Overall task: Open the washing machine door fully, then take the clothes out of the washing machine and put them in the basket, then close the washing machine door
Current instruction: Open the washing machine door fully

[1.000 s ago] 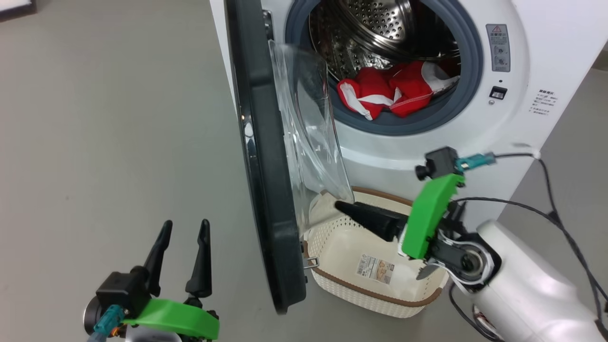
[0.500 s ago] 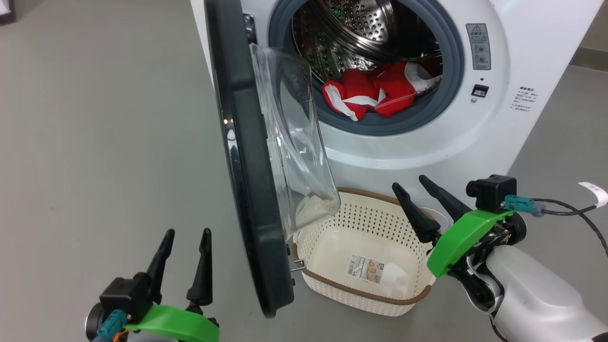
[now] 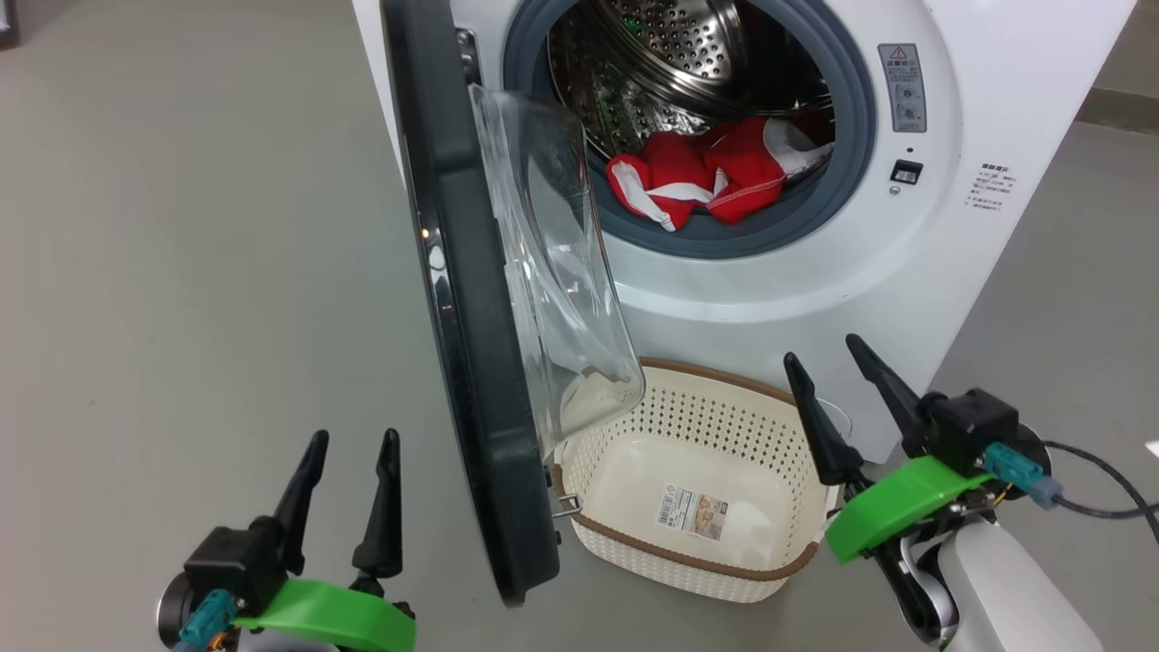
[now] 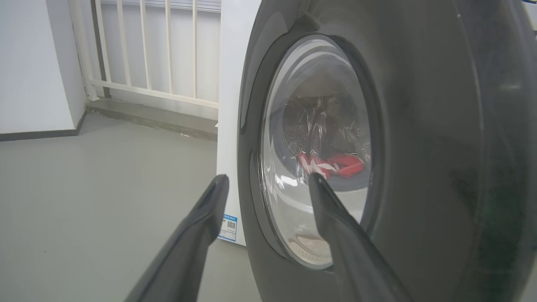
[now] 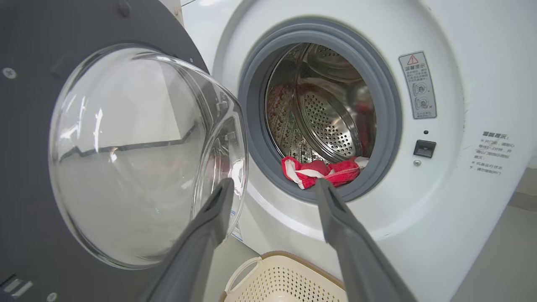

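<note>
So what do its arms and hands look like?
Left tool and right tool: two long black tapered fingers each, on a bright green bracket with a black camera block and teal plug. A black cable trails the glossy white right forearm.

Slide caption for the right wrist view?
Open right gripper faces bright red clothes in the white washing machine, black-rimmed glass door swung open, cream perforated basket below.

The left gripper [image 3: 355, 439] and right gripper [image 3: 821, 351] each had two long tapered black fingers [image 3: 818, 426] on a bright green plastic bracket [image 3: 892, 516], with a black camera block [image 3: 973, 426] and teal plug [image 3: 1010, 464]. Glossy white forearm [image 3: 1005, 589]; thin black cable [image 3: 1105, 512].
</note>
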{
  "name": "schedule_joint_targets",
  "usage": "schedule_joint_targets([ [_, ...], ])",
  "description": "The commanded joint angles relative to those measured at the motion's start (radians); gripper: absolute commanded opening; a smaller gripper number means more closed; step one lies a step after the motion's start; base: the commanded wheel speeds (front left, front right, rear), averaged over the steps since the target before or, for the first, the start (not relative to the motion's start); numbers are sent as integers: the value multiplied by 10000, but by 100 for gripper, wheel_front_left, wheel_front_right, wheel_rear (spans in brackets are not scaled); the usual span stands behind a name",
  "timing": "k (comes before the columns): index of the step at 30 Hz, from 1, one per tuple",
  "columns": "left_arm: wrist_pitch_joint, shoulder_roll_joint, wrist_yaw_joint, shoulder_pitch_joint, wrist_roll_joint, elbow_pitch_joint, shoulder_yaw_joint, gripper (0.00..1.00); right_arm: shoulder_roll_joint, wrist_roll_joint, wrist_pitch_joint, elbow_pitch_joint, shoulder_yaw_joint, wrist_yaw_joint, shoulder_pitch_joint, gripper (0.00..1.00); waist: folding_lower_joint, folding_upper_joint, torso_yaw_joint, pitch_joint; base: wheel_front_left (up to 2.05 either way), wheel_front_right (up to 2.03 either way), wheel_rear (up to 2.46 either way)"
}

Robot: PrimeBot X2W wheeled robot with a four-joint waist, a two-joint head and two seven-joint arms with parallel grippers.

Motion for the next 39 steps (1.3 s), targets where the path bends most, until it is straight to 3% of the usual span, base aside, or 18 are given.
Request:
schedule_joint_targets([
  [1, -122, 123, 51, -126, 144, -294, 335, 100, 111, -293, -63, -540, -58, 63, 25, 100, 0, 0, 7, -7, 0, 0, 0],
  [11, -122, 123, 49, -35, 173, -341, 353, 100, 374, -886, -64, -1686, -623, 63, 1314, 100, 0, 0, 28, -178, 0, 0, 0],
  [34, -122, 123, 136, 49, 240, -382, 382, 100, 389, -440, -64, -1608, -521, 63, 1814, 100, 0, 0, -16, -416, 0, 0, 0],
  [35, -122, 123, 110, 32, 265, -432, 382, 75, 389, -435, -64, -1602, -520, 63, 1813, 100, 0, 0, -14, -412, 0, 0, 0],
  [36, -122, 123, 98, -4, 302, -561, 401, 31, 389, -433, -64, -1600, -521, 63, 1812, 100, 0, 0, -11, -408, 0, 0, 0],
  [37, -122, 123, 69, -19, 320, -666, 393, 0, 389, -429, -64, -1599, -524, 63, 1813, 100, 0, 0, -9, -403, 0, 0, 0],
  [39, -122, 123, 51, -86, 346, -966, 408, 0, 390, -419, -64, -1594, -538, 63, 1813, 100, 0, 0, -3, -393, 0, 0, 0],
])
